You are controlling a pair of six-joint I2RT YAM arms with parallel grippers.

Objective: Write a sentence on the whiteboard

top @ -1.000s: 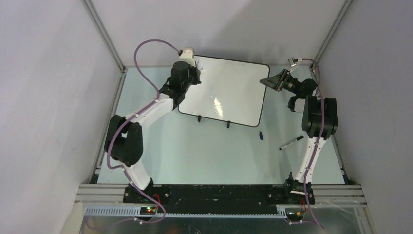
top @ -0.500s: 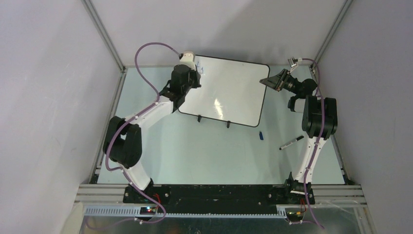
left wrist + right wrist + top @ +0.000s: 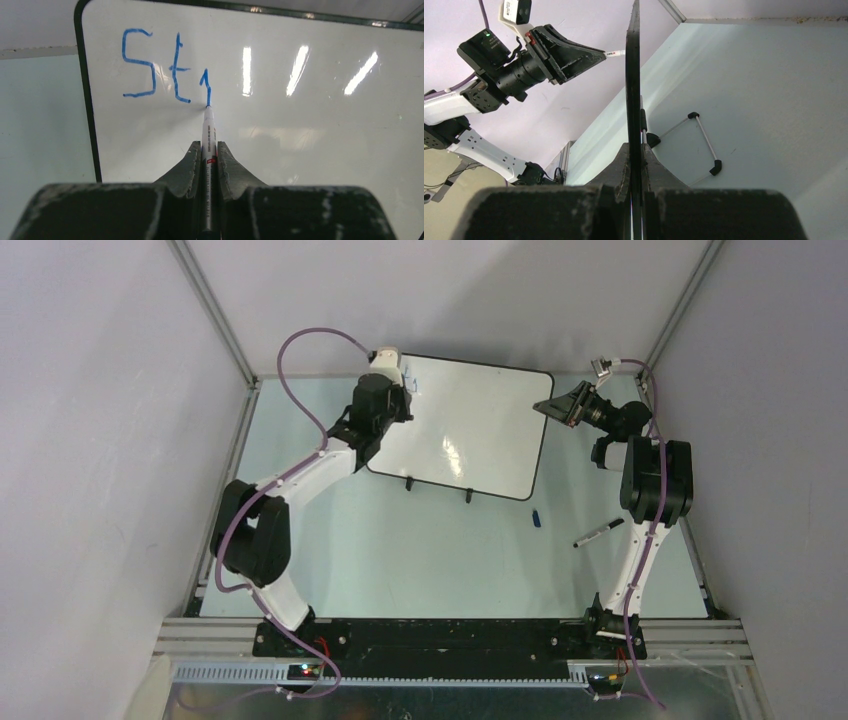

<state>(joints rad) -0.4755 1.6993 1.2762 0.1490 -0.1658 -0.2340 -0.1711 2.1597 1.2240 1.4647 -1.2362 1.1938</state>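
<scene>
The whiteboard [image 3: 480, 430] stands tilted at the back of the table on two black feet. In the left wrist view the whiteboard [image 3: 310, 150] carries blue writing [image 3: 155, 67], which reads "St" plus one short upright stroke. The writing [image 3: 412, 383] shows as small blue marks in the top view. My left gripper [image 3: 398, 392] [image 3: 209, 146] is shut on a white marker [image 3: 208, 127], whose tip touches the board at the foot of the last stroke. My right gripper [image 3: 550, 406] [image 3: 634, 149] is shut on the whiteboard's right edge [image 3: 632, 75].
A black marker [image 3: 598, 531] and a small blue cap [image 3: 536, 518] lie on the table right of the board's front. Grey enclosure walls and metal frame posts [image 3: 215, 320] close in the sides and back.
My left gripper has shifted slightly at the board's upper left corner, and blue strokes beside it have come into view. The right arm and the board have not moved.
</scene>
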